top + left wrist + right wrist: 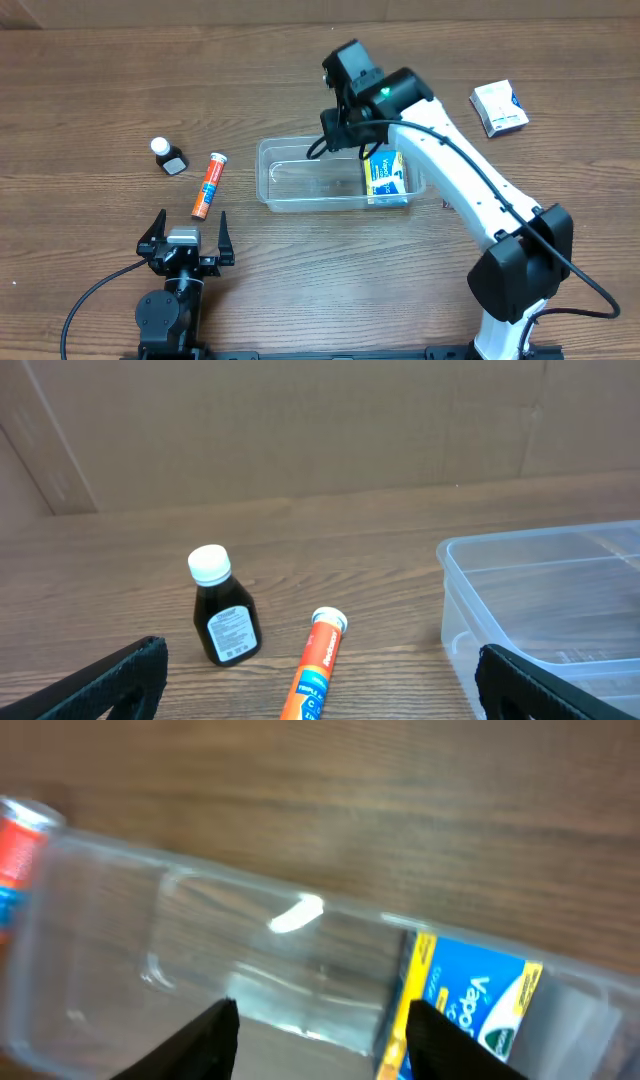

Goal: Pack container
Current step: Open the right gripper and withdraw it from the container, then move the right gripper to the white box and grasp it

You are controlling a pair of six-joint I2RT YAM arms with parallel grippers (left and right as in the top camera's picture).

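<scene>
The clear plastic container [300,190] sits mid-table and holds a blue and yellow box [385,177] at its right end. My right gripper [340,135] hovers over the container's far rim, open and empty; in the right wrist view its fingers [320,1040] frame the container [200,940] and the blue box [470,1000]. My left gripper [186,235] rests open and empty at the front left. An orange tube [209,185] and a small dark bottle with a white cap [168,157] lie left of the container; the left wrist view shows the tube [318,665], the bottle [222,610] and the container [560,600].
A white and blue box [499,107] lies at the far right of the table. A cardboard wall [300,420] stands behind the table in the left wrist view.
</scene>
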